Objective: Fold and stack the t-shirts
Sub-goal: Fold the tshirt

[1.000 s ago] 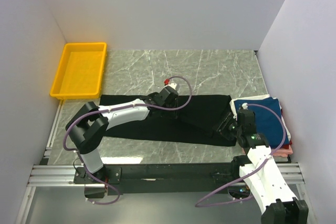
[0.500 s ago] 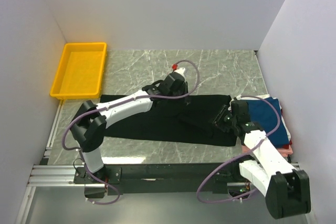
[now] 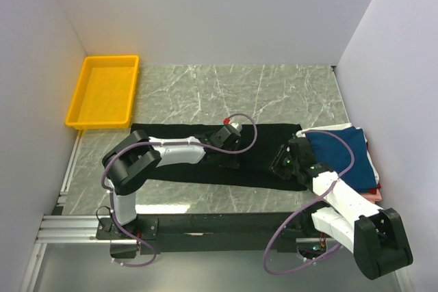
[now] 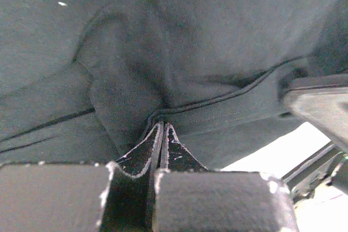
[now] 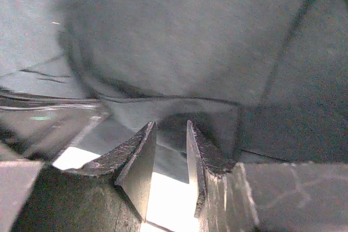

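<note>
The black t-shirt (image 3: 179,171) lies spread across the marble table, its right end bunched. My left gripper (image 3: 230,154) is low over its middle. In the left wrist view the left gripper (image 4: 163,127) is shut, pinching a raised fold of the black cloth (image 4: 190,42). My right gripper (image 3: 282,162) is at the shirt's right end. In the right wrist view the right gripper (image 5: 171,130) stands slightly apart, with the hem of the black shirt (image 5: 179,36) at its tips and bright table showing between the jaws. A folded navy shirt (image 3: 342,152) tops a stack over white and pink ones (image 3: 373,195) at the right.
A yellow plastic tray (image 3: 102,91) stands at the far left corner. White walls close in the table on the left, back and right. The shirt stack lies against the right wall. The arm bases and a metal rail run along the near edge.
My left gripper moved from the shirt's far edge back toward the near side, then shut on the cloth. My right gripper moved left onto the shirt's right end.
</note>
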